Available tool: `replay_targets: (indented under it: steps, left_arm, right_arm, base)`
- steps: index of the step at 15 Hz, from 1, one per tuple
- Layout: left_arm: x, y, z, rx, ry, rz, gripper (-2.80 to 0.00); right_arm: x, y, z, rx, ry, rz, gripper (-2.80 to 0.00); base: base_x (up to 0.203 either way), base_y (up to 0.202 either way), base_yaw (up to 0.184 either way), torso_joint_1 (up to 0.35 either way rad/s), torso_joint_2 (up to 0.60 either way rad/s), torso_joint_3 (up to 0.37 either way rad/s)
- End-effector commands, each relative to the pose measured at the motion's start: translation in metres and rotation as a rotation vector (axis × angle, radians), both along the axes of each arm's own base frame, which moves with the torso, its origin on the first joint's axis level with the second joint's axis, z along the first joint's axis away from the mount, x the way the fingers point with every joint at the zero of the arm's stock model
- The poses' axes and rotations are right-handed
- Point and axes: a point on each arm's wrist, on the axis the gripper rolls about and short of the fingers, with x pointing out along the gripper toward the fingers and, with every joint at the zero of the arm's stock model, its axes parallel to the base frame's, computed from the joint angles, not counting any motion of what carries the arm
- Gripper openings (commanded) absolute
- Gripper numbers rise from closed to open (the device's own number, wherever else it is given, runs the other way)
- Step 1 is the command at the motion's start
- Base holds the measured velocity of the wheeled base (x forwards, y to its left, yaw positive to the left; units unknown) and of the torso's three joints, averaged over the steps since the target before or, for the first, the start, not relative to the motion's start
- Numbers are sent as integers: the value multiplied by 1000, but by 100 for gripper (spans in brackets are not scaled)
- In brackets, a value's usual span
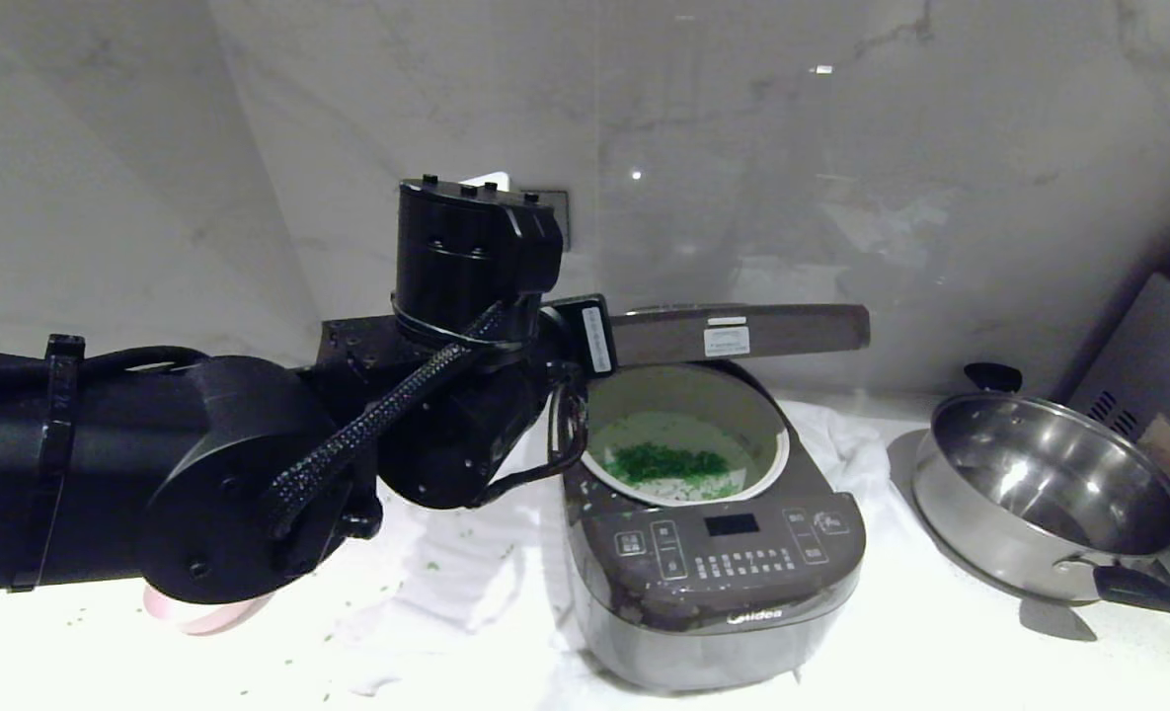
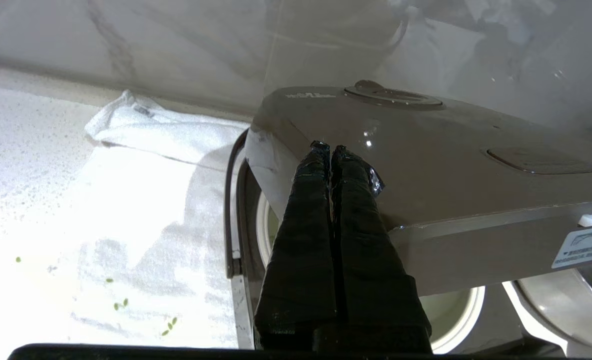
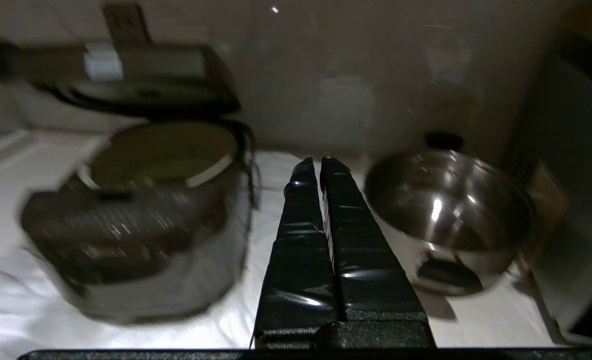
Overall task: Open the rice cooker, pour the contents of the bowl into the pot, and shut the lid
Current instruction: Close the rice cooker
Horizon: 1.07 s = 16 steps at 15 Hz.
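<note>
Nearest you, a pale pink bowl [image 1: 204,614] is peeking out from under your left arm, sitting on the white bench [image 1: 940,642] with a few green bits scattered around it; what is inside it is hidden by the arm. Just beyond, the rice cooker [image 1: 713,583] is standing on a white towel [image 2: 141,200], its dark brown-black body facing you with the button panel and small display in front. Its white-rimmed pot [image 1: 685,434] is lying open to view and is holding the chopped green contents [image 1: 665,462] in a patch over its pale floor. Your left claw [image 2: 329,148] is resting with both fingers pressed together, holding nothing, its tips lying on the flat brown top of the lid [image 1: 742,334], which is hanging roughly level above the back of the pot, neither upright nor shut. Your right claw [image 3: 314,161] is likewise pressed together and empty, moving fast in front of and above the cooker and the steel pan [image 1: 1044,499]. That shiny pan is sitting well to the cooker's right, looking empty, near the marble wall [image 1: 841,148].
</note>
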Motion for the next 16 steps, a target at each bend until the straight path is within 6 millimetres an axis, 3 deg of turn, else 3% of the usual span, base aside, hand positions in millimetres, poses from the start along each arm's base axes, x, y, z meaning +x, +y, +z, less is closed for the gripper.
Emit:
replay_targets:
  steps: [1,4,7,11,13,16]
  left_arm:
    - [-2,-3,0,-3,-2,-12,-280]
    - [-1,-9,2,-6,-8,-23,-280]
    - [-1,-11,1,-4,-7,-26,-280]
    - [3,-18,0,-6,-9,-28,-280]
    - [4,-20,1,-10,-12,-29,-280]
    - [3,-18,3,-16,-16,-29,-280]
  right_arm:
    - [63,1,55,45,154,34,-280]
    - [147,3,95,105,250,81,-280]
    - [237,5,116,174,300,103,-280]
    - [338,18,102,230,385,141,-280]
    - [357,48,92,225,421,225,-280]
    - [352,83,82,260,489,316,-280]
  base:
    - [0,0,0,0,0,0]
    - [0,0,0,0,0,0]
    - [0,0,0,0,0,0]
    - [0,0,0,0,0,0]
    - [0,0,0,0,0,0]
    - [0,0,0,0,0,0]
